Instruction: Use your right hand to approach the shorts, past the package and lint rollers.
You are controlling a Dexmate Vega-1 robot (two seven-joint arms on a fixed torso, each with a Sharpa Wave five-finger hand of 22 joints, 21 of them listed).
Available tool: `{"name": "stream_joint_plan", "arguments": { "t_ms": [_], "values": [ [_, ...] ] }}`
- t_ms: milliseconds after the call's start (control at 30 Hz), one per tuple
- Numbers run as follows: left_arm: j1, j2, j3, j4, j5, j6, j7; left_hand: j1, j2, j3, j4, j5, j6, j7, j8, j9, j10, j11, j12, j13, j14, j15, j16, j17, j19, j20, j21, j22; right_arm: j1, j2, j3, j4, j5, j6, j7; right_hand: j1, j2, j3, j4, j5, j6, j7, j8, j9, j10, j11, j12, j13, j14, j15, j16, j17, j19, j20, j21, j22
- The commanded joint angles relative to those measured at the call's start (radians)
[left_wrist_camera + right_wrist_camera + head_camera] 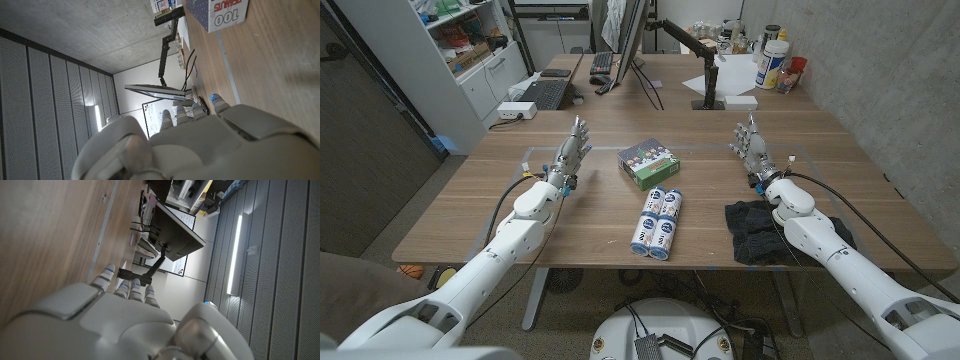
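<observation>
Dark shorts (pixel 765 232) crumpled at lower right of head view, near table's front edge, partly under right forearm. Right hand (pixel 752 144) above them in frame, fingers spread, holding nothing. Lint rollers (pixel 657 222), wrapped pair, lower centre; green package (pixel 648 163) just above them. Left hand (pixel 572 150) centre-left, fingers apart, empty. Bare wooden table (pixel 480 200) between hands and items. Monitor (pixel 632 40), keyboard (pixel 603 62), bottles (pixel 772 60) along top.
</observation>
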State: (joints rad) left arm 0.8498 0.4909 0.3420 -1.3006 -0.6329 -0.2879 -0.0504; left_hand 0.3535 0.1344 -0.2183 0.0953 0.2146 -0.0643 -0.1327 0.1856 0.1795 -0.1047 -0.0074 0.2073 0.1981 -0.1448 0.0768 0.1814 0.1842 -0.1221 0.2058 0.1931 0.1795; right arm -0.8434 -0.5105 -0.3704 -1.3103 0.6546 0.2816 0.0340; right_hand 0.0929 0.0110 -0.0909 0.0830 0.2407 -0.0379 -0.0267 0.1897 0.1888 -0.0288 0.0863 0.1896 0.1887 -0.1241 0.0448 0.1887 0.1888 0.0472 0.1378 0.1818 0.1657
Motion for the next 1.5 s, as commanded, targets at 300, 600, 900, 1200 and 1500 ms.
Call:
{"name": "stream_joint_plan", "arguments": {
  "t_ms": [300,600,900,1200,1500],
  "values": [
    [0.022,-0.075,-0.093,0.007,0.081,0.036,-0.078,0.012,0.000,-0.004,-0.001,0.005,0.004,-0.006,0.007,0.004,-0.007,0.001,0.007,0.002,-0.009,0.004,0.007,0.003,-0.001,0.008,0.004,0.003,-0.001,-0.010,0.002,-0.025,-0.002,-0.020,-0.010,0.008,0.002,-0.008,0.000,0.005,-0.010,0.002,0.005,0.001,-0.002,0.007,0.007,0.004,-0.009,0.003,0.006,0.004,0.001,0.008,0.004,0.003],
    [0.018,-0.089,-0.114,0.012,0.102,0.037,-0.091,0.013,0.000,-0.003,-0.002,0.005,0.005,-0.006,0.007,0.004,-0.010,0.001,0.006,0.001,-0.014,0.006,0.006,0.003,0.000,0.008,0.004,0.002,-0.004,-0.012,0.000,-0.029,-0.023,0.001,-0.018,0.010,0.004,-0.008,0.000,0.005,-0.013,0.000,0.005,0.001,-0.005,0.005,0.007,0.004,-0.016,0.001,0.004,0.004,-0.005,0.006,0.002,0.003],
    [0.017,-0.093,-0.126,0.014,0.110,0.039,-0.105,0.014,0.000,-0.002,-0.002,0.004,0.006,-0.006,0.008,0.004,-0.011,0.002,0.006,0.001,-0.019,0.008,0.005,0.003,0.000,0.008,0.004,0.002,-0.013,-0.024,-0.004,-0.046,-0.059,0.022,-0.037,0.011,0.005,-0.008,-0.001,0.005,-0.018,-0.006,0.003,0.001,-0.010,-0.001,0.005,0.004,-0.023,-0.005,0.002,0.004,-0.013,0.002,0.000,0.003],
    [0.012,-0.095,-0.131,0.016,0.115,0.045,-0.116,0.015,0.000,-0.002,-0.003,0.004,0.007,-0.006,0.008,0.004,-0.009,0.001,0.007,0.001,-0.022,0.008,0.005,0.003,0.000,0.008,0.004,0.002,-0.026,-0.040,-0.008,-0.070,-0.105,0.037,-0.070,0.013,0.007,-0.009,-0.001,0.005,-0.023,-0.008,0.002,0.001,-0.018,-0.003,0.003,0.004,-0.034,-0.010,0.000,0.004,-0.023,-0.004,-0.002,0.003],
    [0.002,-0.094,-0.132,0.026,0.120,0.045,-0.128,0.016,0.000,-0.001,-0.003,0.003,0.007,-0.005,0.007,0.004,-0.011,0.003,0.007,0.001,-0.027,0.009,0.004,0.003,0.000,0.008,0.004,0.002,-0.046,-0.063,-0.003,-0.104,-0.139,0.036,-0.105,0.015,0.008,-0.009,-0.002,0.005,-0.023,-0.010,0.002,0.001,-0.021,-0.008,0.003,0.003,-0.039,-0.013,-0.001,0.004,-0.028,-0.008,-0.003,0.003]
  ]
}}
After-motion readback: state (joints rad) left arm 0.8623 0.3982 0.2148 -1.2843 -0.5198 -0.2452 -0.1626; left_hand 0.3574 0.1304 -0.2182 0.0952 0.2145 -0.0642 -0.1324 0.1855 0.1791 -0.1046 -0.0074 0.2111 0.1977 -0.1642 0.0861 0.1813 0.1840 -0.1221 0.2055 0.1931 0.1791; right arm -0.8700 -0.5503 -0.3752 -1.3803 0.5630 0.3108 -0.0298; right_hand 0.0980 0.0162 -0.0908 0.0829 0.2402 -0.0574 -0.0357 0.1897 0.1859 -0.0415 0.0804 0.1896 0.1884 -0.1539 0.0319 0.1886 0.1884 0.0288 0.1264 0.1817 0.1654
